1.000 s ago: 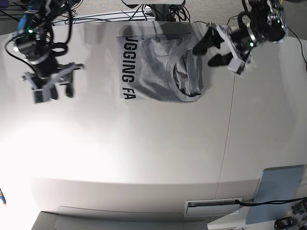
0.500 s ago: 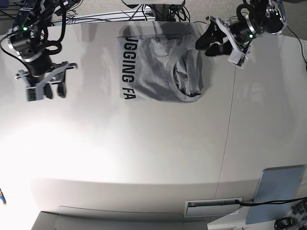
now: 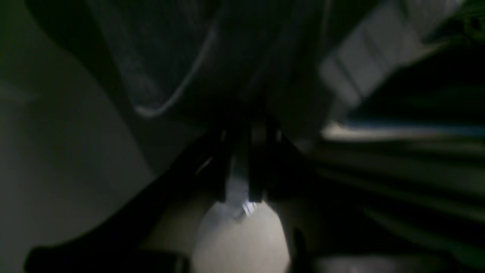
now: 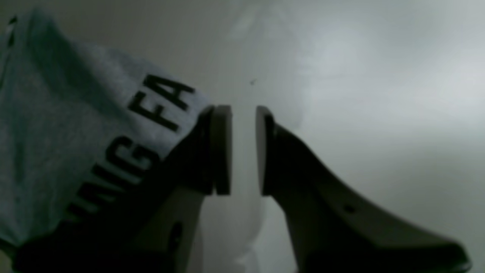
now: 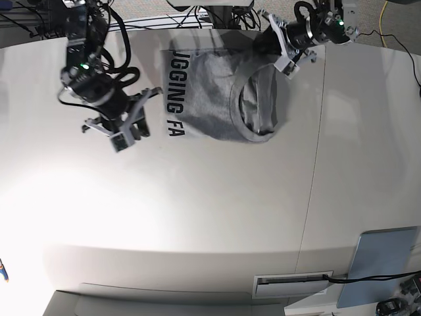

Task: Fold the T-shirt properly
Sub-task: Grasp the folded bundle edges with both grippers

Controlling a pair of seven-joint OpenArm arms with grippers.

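Bringing both arms in on the part-folded T-shirt (image 5: pixel 217 99): right jaws slightly parted beside its lettered edge, left jaws all but shut, final folds remain

**Around the worktop**

The pale worktop (image 5: pixel 217 217) has a thin seam (image 5: pixel 312 191) running down its right side. A grey-blue panel (image 5: pixel 380 263) sits at the near right corner, beside a slotted white bracket (image 5: pixel 293 283). Black cables (image 5: pixel 164 23) trail along the far edge.
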